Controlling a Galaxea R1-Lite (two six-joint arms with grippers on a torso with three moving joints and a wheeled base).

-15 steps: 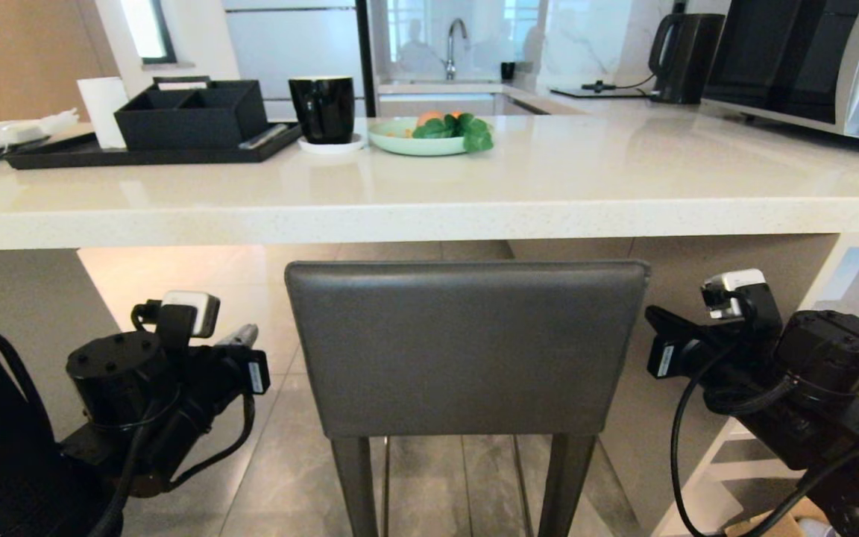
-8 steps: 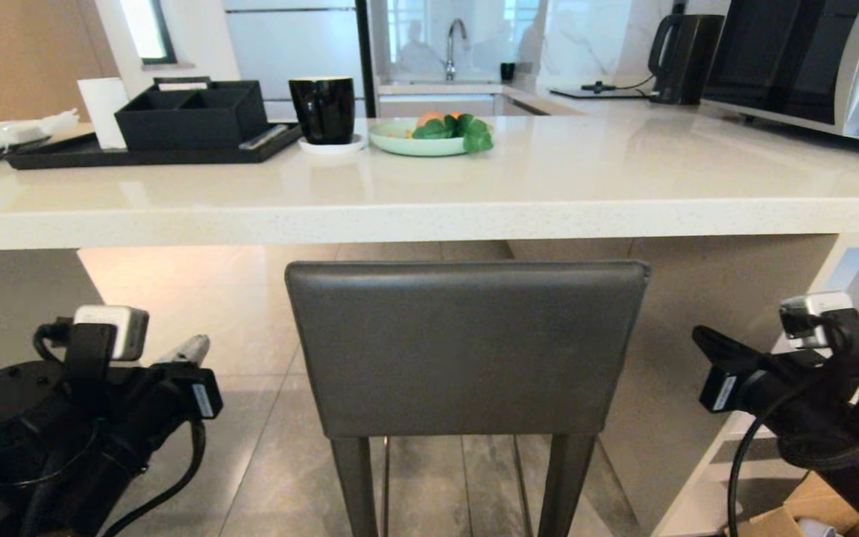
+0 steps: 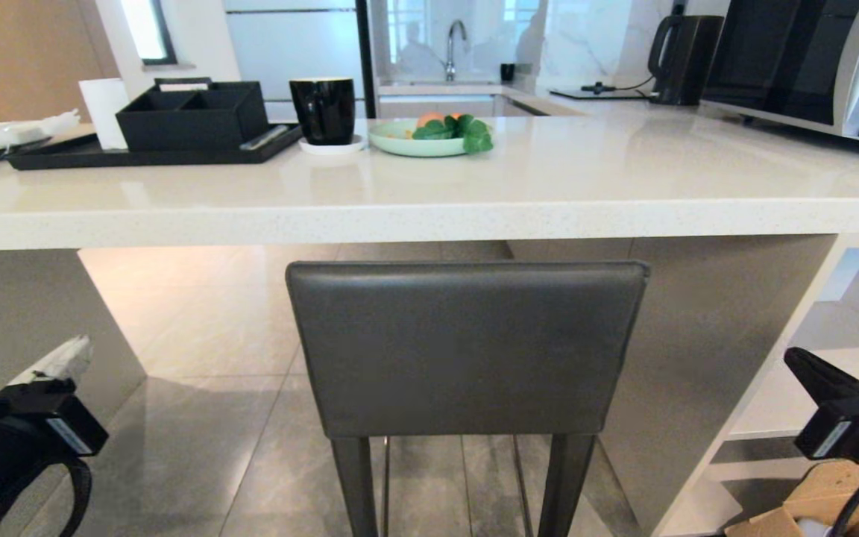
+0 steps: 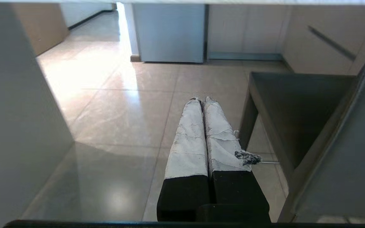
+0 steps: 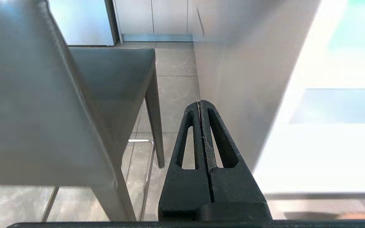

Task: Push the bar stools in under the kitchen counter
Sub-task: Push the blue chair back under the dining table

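The grey stool (image 3: 467, 347) stands square to the counter (image 3: 429, 216), its seat already beneath the slab and its back just short of the edge. The left gripper (image 4: 203, 104) and right gripper (image 5: 200, 106), jaws closed and empty, flank the stool, clear of it. Any further push should land evenly on both sides of the back to keep the stool straight.

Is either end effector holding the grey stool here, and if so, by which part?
Nothing is held. The left end effector and right end effector are shut and empty, beside the grey stool.
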